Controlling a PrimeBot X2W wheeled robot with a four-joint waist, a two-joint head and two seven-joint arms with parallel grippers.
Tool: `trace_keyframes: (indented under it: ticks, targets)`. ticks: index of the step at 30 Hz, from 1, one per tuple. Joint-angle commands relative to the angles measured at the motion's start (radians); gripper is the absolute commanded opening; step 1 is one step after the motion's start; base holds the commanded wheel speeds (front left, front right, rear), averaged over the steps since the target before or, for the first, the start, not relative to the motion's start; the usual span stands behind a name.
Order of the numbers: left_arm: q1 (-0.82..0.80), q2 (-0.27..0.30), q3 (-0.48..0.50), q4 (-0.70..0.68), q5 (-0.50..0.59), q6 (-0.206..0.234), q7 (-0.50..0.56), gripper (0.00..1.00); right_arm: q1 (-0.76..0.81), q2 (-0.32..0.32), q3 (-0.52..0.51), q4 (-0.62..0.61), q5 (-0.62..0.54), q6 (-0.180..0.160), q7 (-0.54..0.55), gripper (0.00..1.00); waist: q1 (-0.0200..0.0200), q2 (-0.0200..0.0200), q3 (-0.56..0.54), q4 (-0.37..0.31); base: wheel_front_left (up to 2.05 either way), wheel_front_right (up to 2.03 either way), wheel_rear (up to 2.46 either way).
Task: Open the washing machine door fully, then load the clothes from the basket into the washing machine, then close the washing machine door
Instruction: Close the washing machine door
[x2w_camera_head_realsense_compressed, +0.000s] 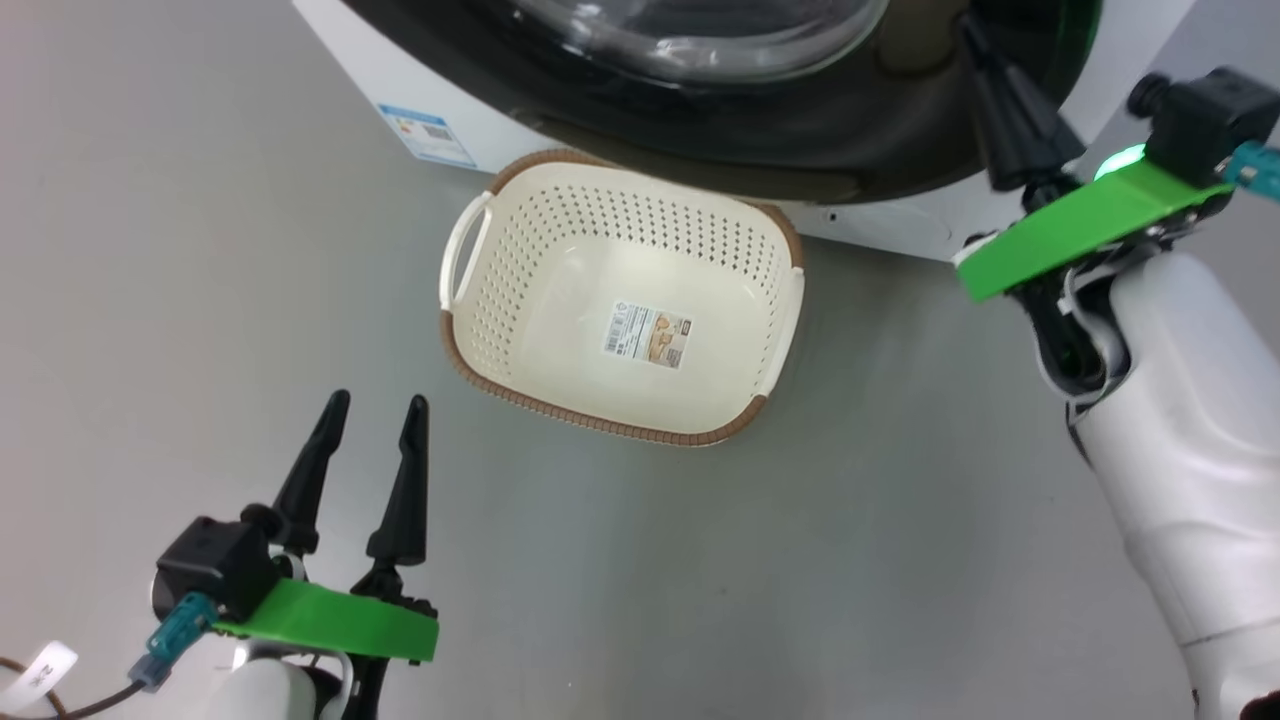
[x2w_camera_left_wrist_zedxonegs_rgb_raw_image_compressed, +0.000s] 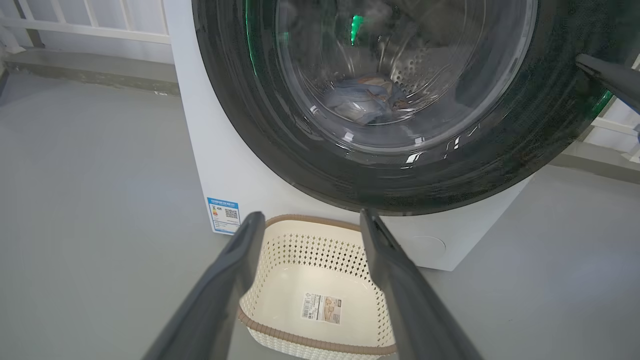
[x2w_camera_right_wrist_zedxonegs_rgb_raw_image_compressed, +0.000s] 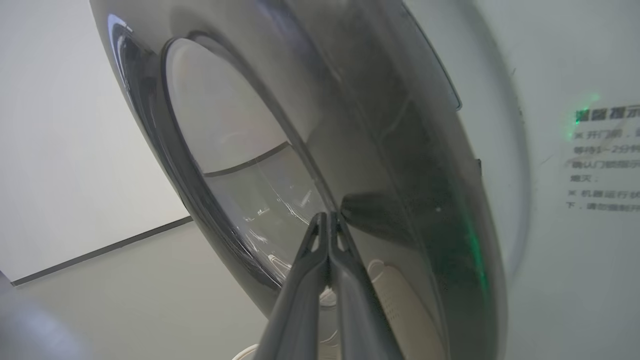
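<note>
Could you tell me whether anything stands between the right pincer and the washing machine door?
Nothing visible does. The shut right pincer points at the washing machine door, its tips at the black rim. The basket sits on the floor below, out of the way.

Ahead of left gripper: basket cream-white w/ rows of small holes, brown woven-look rim, white handles; label on its base white w/ orange-beige print. At right gripper tips: door glossy black, clear glass centre. Washing machine white, sticker blue. Clothes behind the glass: light blue. Both grippers' fingers dark, mounts green. Floor grey.
</note>
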Motion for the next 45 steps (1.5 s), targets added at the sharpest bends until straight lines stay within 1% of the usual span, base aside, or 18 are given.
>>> trace_keyframes:
  ticks: [1,11,17,24,26,27,28,30,31,32,36,45]
  targets:
    - [-0.026,0.013,0.028,-0.028,-0.007,-0.003,-0.012,1.00,-0.025,0.008,-0.003,-0.019,-0.007,0.001,-0.005,0.00,0.0000,0.0000,0.022,0.019,0.00,0.00,0.00]
    - [-0.052,0.000,0.013,-0.034,-0.011,-0.003,-0.012,1.00,-0.120,0.015,-0.105,-0.005,-0.064,0.001,-0.005,0.00,0.0000,0.0000,0.055,0.043,0.00,0.00,0.00]
    - [-0.060,-0.001,0.012,-0.036,-0.010,-0.003,-0.012,1.00,-0.154,0.027,-0.141,-0.009,-0.090,0.001,-0.005,0.00,0.0000,0.0000,0.062,0.044,0.00,0.00,0.00]
    - [-0.060,0.006,0.014,-0.024,-0.009,-0.003,-0.012,1.00,-0.126,0.039,-0.101,-0.008,-0.094,0.001,-0.005,0.00,0.0000,0.0000,0.042,0.032,0.00,0.00,0.00]
    - [-0.056,0.009,0.015,-0.017,-0.008,-0.003,-0.012,1.00,-0.101,0.039,-0.068,-0.004,-0.089,0.001,-0.005,0.00,0.0000,0.0000,0.027,0.025,0.00,0.00,0.00]
    - [-0.054,0.011,0.015,-0.013,-0.007,-0.003,-0.012,1.00,-0.087,0.039,-0.049,-0.001,-0.084,0.001,-0.005,0.02,0.0000,0.0000,0.019,0.021,0.00,0.00,0.00]
    - [-0.051,0.013,0.015,-0.009,-0.007,-0.003,-0.012,1.00,-0.072,0.038,-0.032,0.001,-0.080,0.001,-0.005,0.20,0.0000,0.0000,0.010,0.017,0.00,0.00,0.00]
    - [-0.044,0.018,0.019,0.002,-0.005,-0.003,-0.012,1.00,-0.039,0.036,-0.008,0.000,-0.070,0.001,-0.005,0.65,0.0000,0.0000,-0.009,0.008,0.00,0.00,0.00]
    - [-0.040,0.020,0.023,0.007,-0.004,-0.003,-0.012,1.00,-0.020,0.035,0.003,-0.001,-0.065,0.001,-0.005,0.95,0.0000,0.0000,-0.019,0.003,0.00,0.00,0.00]
    - [-0.036,0.022,0.027,0.013,-0.002,-0.003,-0.012,1.00,-0.001,0.033,0.013,-0.001,-0.061,0.001,-0.005,1.00,0.0000,0.0000,-0.029,-0.003,0.00,0.00,0.00]
    - [-0.016,0.037,0.037,0.040,-0.002,-0.003,-0.012,1.00,0.094,0.021,0.053,0.005,-0.050,0.001,-0.005,1.00,0.0000,0.0000,-0.078,-0.033,0.00,0.00,0.00]
    - [0.019,0.072,0.058,0.084,0.004,-0.003,-0.012,1.00,0.266,-0.002,0.059,0.004,-0.041,0.001,-0.005,1.00,0.0000,0.0000,-0.165,-0.096,0.00,0.00,0.00]
